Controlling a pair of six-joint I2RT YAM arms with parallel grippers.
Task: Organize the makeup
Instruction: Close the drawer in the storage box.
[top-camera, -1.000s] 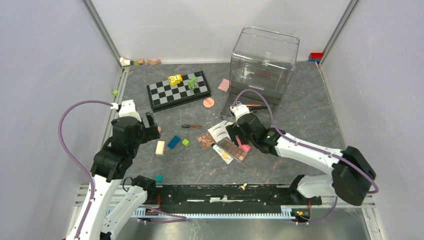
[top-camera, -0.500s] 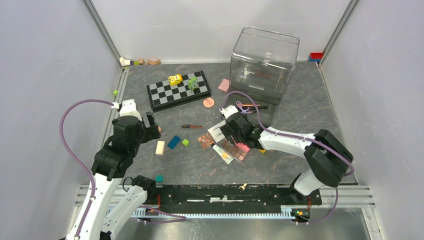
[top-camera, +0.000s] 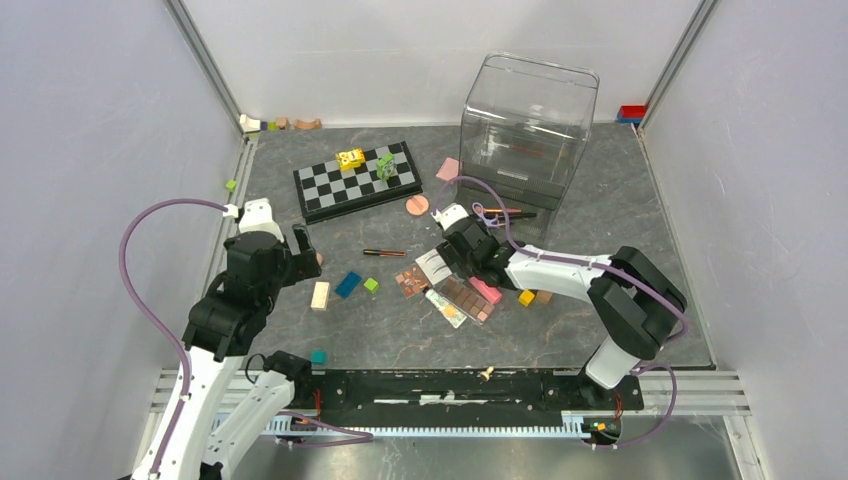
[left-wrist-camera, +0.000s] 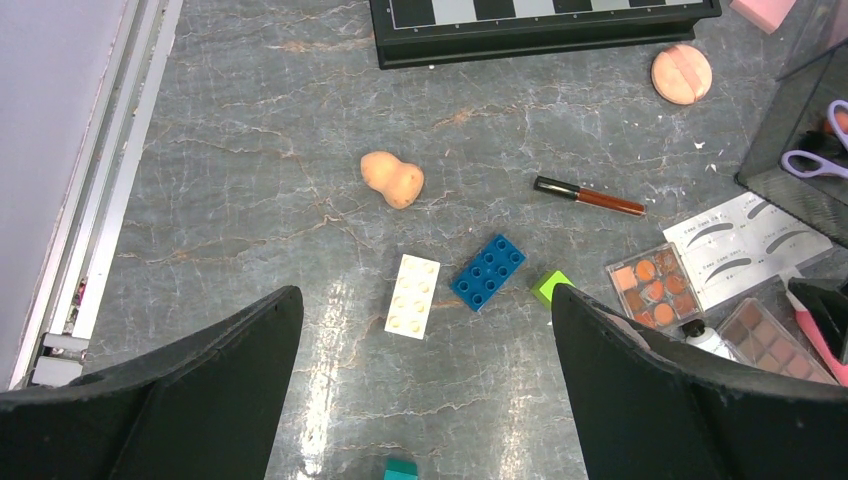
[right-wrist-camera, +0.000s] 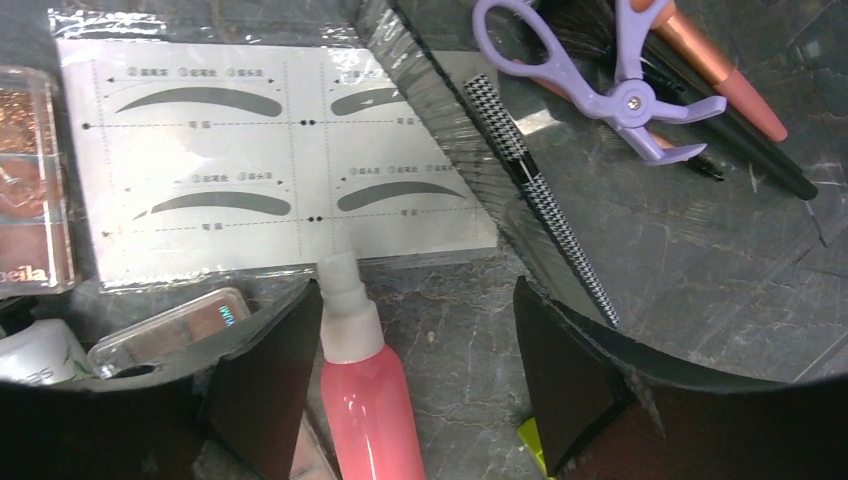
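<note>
- Pink is the colour between the fingers now: the pink tube (right-wrist-camera: 365, 420) lies inside the right claw (right-wrist-camera: 415, 300), close to its left finger, with a wide gap to the other finger.
- A second ago this claw hung over the brown eyeshadow palette (right-wrist-camera: 170, 330). It has since moved forward and a little to the side, so the palette now lies half under its left finger.
- Its jaws have narrowed slightly during this move, but they are spread and pinch nothing yet.
- My judgement is that the tube is the next piece chosen, and the closing has only begun.
- Just ahead of the fingertips lies the white card (right-wrist-camera: 250, 180), its edge touching the cap of the tube.
- Ahead and to the right-finger side is the clear tray (right-wrist-camera: 700, 260), where the purple curler (right-wrist-camera: 590, 80) and some thin brushes are already placed.
- The left claw (left-wrist-camera: 425, 300) has not moved; it hangs wide open and empty, with the peach sponge (left-wrist-camera: 392, 178) ahead of it on the table.
- The lower end of the tube is cut off by the picture edge.
- I cannot tell whether the left finger already touches the tube.
- From above, the wrist hides the right fingertips.
</note>
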